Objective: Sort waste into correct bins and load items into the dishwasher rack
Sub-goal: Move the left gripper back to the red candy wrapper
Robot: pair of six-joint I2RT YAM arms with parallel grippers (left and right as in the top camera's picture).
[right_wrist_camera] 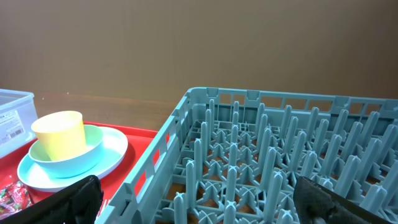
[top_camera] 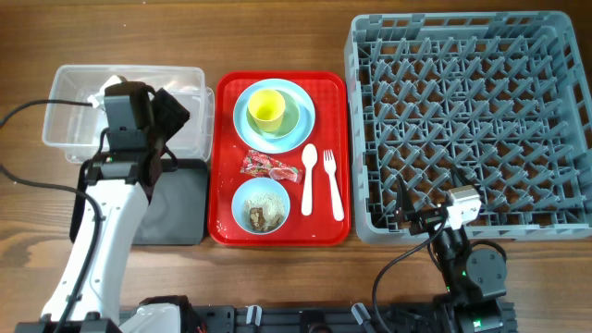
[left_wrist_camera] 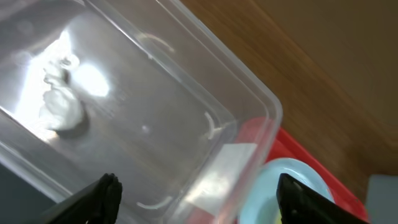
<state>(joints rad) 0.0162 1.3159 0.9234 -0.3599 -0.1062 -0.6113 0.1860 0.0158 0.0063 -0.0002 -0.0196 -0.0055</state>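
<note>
The clear tub (top_camera: 65, 116) stands at the left with a crumpled white tissue (left_wrist_camera: 60, 107) inside. My left gripper (left_wrist_camera: 196, 199) hovers open and empty over the tub's right end. The black tray (top_camera: 180, 208) lies in front of the tub. On the red tray (top_camera: 227, 166) stand a light blue plate (top_camera: 242, 116) with the pale green bowl (top_camera: 294, 118) and yellow cup (top_camera: 266, 108), the red wrapper (top_camera: 271, 167), the white spoon (top_camera: 309, 178) and fork (top_camera: 333, 184), and a small blue bowl (top_camera: 260, 204) with brown scraps. My right gripper (right_wrist_camera: 198, 202) is open at the grey rack's (top_camera: 472, 120) front edge.
The left arm (top_camera: 102, 222) stretches over the black tray from the table's front edge. The right arm's base (top_camera: 467, 268) sits at the front, just before the rack. A black cable (top_camera: 18, 116) loops at the far left.
</note>
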